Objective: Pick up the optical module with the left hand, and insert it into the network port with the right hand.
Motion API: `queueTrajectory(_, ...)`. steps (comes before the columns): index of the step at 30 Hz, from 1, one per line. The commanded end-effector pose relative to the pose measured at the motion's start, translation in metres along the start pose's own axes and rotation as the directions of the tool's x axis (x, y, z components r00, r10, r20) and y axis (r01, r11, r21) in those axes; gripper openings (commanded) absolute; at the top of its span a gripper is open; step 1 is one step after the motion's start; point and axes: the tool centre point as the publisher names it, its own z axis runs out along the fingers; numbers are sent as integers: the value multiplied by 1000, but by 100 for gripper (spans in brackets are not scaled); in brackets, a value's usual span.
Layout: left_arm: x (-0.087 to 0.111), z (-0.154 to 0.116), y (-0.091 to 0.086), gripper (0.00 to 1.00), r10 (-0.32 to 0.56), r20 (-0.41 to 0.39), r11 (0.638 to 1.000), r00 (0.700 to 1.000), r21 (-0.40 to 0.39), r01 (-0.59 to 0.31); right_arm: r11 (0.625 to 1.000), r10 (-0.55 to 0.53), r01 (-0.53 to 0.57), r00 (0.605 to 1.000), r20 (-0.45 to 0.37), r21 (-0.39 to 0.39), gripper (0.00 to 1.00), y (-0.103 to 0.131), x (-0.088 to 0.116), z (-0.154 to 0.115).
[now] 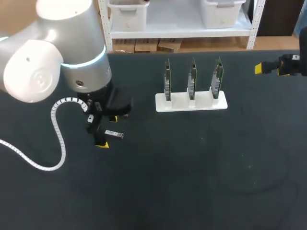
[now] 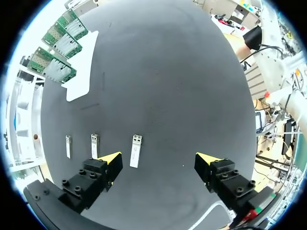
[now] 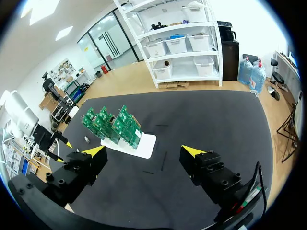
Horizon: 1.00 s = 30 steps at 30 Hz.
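My left gripper (image 2: 159, 158) hangs open over one silver optical module (image 2: 136, 151) (two more lie beside it). My right gripper (image 3: 144, 151) is open too.

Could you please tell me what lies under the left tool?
One optical module lies on the table under the open left tool, near one finger; two more modules lie beside it. In the head view the arm covers those two.
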Motion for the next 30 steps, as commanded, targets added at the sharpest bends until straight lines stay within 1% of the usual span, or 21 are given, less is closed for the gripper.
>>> queueTrajectory(1,1,0,0,100,1,0,1000,1000,-1,-1,1000,0,0,1000,0,4,100,1,1,-1)
queueTrajectory(8,1,0,0,100,1,0,1000,1000,-1,-1,1000,0,0,1000,0,4,100,1,1,-1)
queueTrajectory(10,-7,-7,-4,100,101,-25,994,995,-44,-102,1000,0,0,1000,0,4,100,1,1,-1)
queueTrajectory(11,-9,-9,-5,100,128,-29,991,991,-43,-129,1000,0,0,1000,0,4,100,1,1,-1)
queueTrajectory(12,-11,-11,-6,100,144,-52,989,988,-35,-146,1000,0,0,1000,0,4,100,1,1,-1)
queueTrajectory(13,-12,-11,-7,100,170,-83,984,982,-44,-174,1000,0,0,1000,0,4,100,1,1,-1)
queueTrajectory(14,-12,-12,-8,100,191,-74,980,979,-33,-194,1000,0,0,1000,0,4,100,1,1,-1)
queueTrajectory(15,-11,-13,-9,100,212,-84,976,974,-26,-215,1000,0,0,1000,0,4,100,1,1,-1)
queueTrajectory(18,-8,-14,-13,100,236,-106,972,966,14,-235,1000,0,0,1000,0,4,100,1,1,-1)
queueTrajectory(20,-5,-13,-15,100,237,-141,972,961,31,-235,1000,0,0,1000,0,4,100,1,1,-1)
queueTrajectory(22,-2,-11,-13,100,224,-151,974,963,48,-220,1000,0,0,1000,0,4,100,1,1,-1)
queueTrajectory(24,-1,-8,-9,100,194,-146,981,970,50,-189,1000,0,0,1000,0,4,100,1,1,-1)
queueTrajectory(26,-1,-6,-3,100,157,-151,988,976,31,-154,1000,0,0,1000,0,4,100,1,1,-1)
queueTrajectory(29,-2,-4,4,100,99,-125,995,987,5,-99,1000,0,0,1000,0,4,100,1,1,-1)
queueTrajectory(30,-3,-4,5,100,93,-112,996,989,1,-94,1000,0,0,1000,0,4,100,1,1,-1)
